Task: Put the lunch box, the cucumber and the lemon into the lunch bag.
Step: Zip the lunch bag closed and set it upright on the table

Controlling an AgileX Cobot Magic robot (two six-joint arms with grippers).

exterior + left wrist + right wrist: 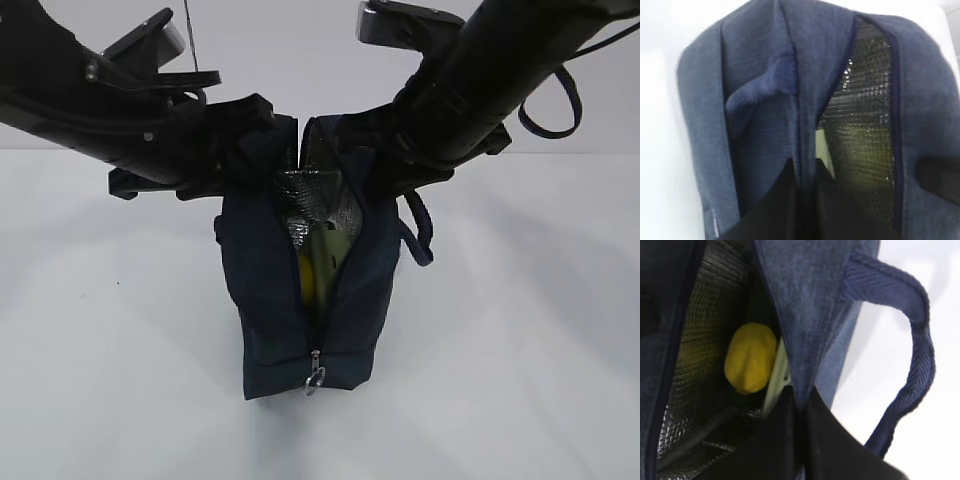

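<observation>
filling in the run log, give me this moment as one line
left gripper: shut on lunch bag edge | right gripper: shut on other edge | bag: unzipped | lemon, lunch box: inside | cucumber: not seen

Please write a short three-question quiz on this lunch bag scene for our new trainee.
1. True or false: the lemon is already inside the bag.
2. What is each end effector doing? A) hanging open above the table; B) pinching the bag's fabric edge; C) holding the lemon.
3. Fill in: the silver zipper pull sits at the ___ end of the opening in the exterior view.

Key: 1. True; it lies against the silvery lining, beside the pale lunch box. 2. B; the left end effector and the right end effector are each shut on a side of the opening. 3. Bottom.
</observation>
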